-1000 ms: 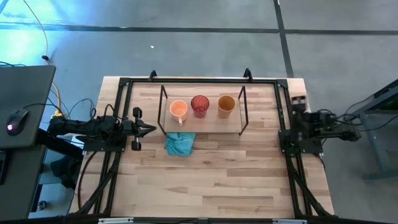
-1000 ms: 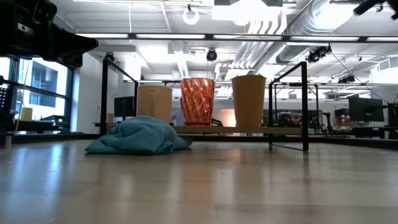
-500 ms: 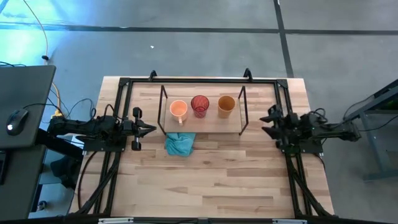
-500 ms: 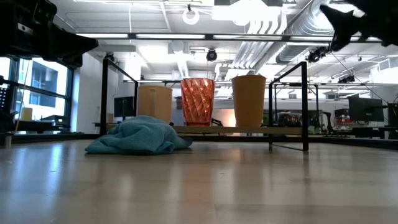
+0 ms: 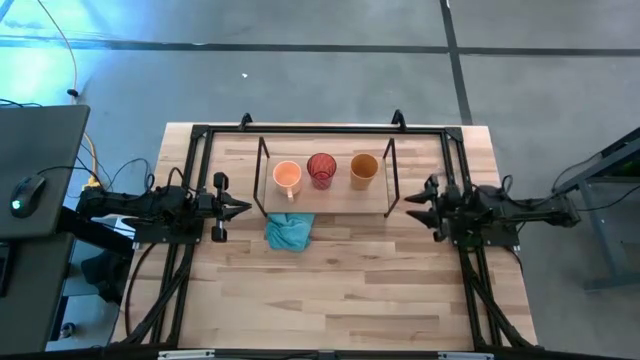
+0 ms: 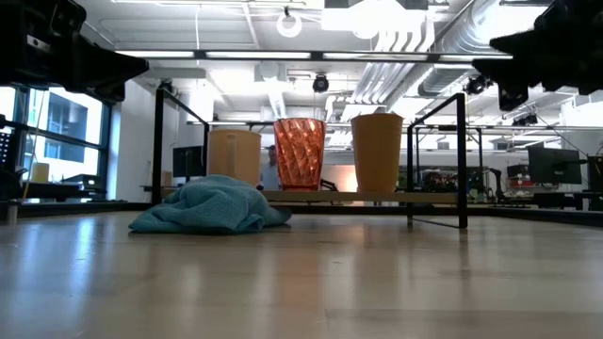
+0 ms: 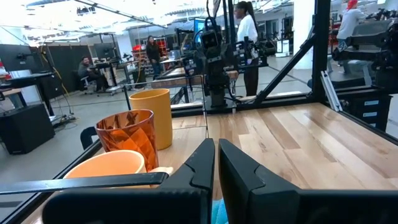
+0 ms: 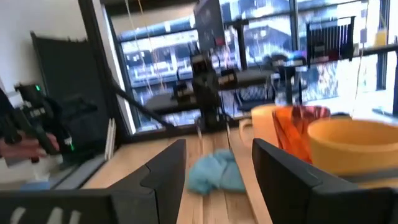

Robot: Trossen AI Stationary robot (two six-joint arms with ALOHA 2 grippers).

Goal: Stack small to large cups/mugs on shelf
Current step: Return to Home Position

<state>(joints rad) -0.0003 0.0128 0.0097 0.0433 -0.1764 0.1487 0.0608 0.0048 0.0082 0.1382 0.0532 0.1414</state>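
Carrying three upright vessels in a row on the shelf (image 5: 340, 203), a light wood board in a thin black wire frame, at the far middle of the surface (image 5: 340, 290). Standing there from left to right, each apart from its neighbour: mug (image 5: 287, 177), red cup (image 5: 321, 168), tumbler (image 5: 364, 169). Showing only bare insides from above. Looking smooth and light orange on the mug, faceted and translucent on the red cup, plain amber and slightly tapering on the tumbler.

Lying crumpled in soft folds on the surface, at the shelf's near edge in front of the mug: a teal cloth (image 5: 289, 231).

Hovering just left of the shelf and pointing toward it: the left hand (image 5: 243, 207), its fingers (image 7: 202, 163) pressing almost together with only a thin slit between, gripping nothing. Hovering just right of the shelf and facing it: the right hand (image 5: 415, 205), its fingers (image 8: 165, 171) spreading partway, gripping and touching nothing.
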